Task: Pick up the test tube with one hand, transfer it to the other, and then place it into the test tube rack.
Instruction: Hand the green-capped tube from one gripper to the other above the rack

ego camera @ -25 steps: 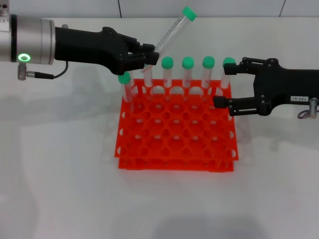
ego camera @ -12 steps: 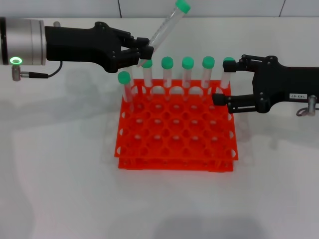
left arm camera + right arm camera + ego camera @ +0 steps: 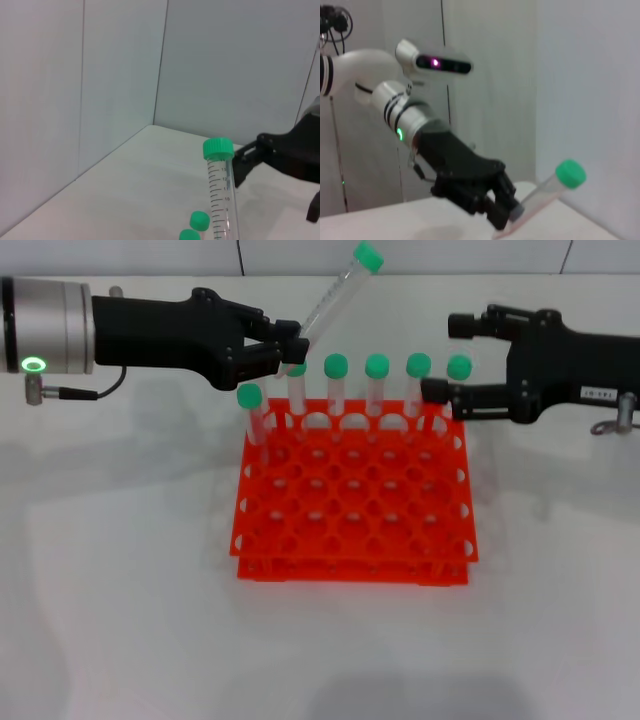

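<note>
My left gripper point(image 3: 292, 350) is shut on the lower end of the test tube point(image 3: 335, 300), which tilts up and to the right, its green cap point(image 3: 369, 255) high above the rack's back row. The orange-red test tube rack point(image 3: 350, 567) sits mid-table below. My labelled right gripper point(image 3: 440, 358) hangs open at the rack's back right corner, level with the standing tubes' caps and apart from the held tube. In the left wrist view the held test tube point(image 3: 222, 195) stands close, with the right gripper point(image 3: 270, 156) beyond it. The right wrist view shows the left gripper point(image 3: 506, 210) clamped on the test tube point(image 3: 542, 196).
Several green-capped tubes point(image 3: 377, 390) stand in the rack's back row, and one more point(image 3: 251, 412) stands at its left edge, one row nearer. White table surrounds the rack. A grey wall runs along the back.
The left gripper lifted the tube up and slightly left, then held still. The right gripper rose from beside the rack's right edge to cap height and shifted a little left, staying open.
</note>
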Controlling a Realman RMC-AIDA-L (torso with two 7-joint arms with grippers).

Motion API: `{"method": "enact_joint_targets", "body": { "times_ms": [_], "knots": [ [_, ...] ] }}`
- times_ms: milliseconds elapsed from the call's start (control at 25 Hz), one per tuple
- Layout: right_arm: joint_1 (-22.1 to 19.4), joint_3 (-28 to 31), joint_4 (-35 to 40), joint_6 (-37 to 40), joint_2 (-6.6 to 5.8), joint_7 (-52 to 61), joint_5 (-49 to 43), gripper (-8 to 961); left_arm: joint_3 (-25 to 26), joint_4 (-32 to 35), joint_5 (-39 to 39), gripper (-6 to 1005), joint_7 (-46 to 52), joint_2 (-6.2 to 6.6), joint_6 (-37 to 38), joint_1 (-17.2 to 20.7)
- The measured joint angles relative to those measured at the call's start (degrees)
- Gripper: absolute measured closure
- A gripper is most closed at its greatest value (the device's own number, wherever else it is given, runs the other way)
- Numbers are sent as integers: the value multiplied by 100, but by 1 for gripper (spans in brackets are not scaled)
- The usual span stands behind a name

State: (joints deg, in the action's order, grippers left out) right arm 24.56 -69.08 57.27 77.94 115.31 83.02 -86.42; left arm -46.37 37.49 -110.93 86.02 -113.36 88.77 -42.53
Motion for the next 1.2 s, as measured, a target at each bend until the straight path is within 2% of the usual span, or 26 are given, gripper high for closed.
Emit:
{"method": "enact_joint_targets", "body": {
  "times_ms": [360,600,1200],
  "knots": [
    [112,-45,16,-75,6,18,461,95,-12,5,29,828,-57,-37,7,-1],
    [218,-234,-12,-239,23,29,542,101,-3,5,65,829,-257,-108,121,1],
    [335,-333,-15,-288,42,30,710,140,6,4,116,832,-449,-139,150,106]
  ]
}}
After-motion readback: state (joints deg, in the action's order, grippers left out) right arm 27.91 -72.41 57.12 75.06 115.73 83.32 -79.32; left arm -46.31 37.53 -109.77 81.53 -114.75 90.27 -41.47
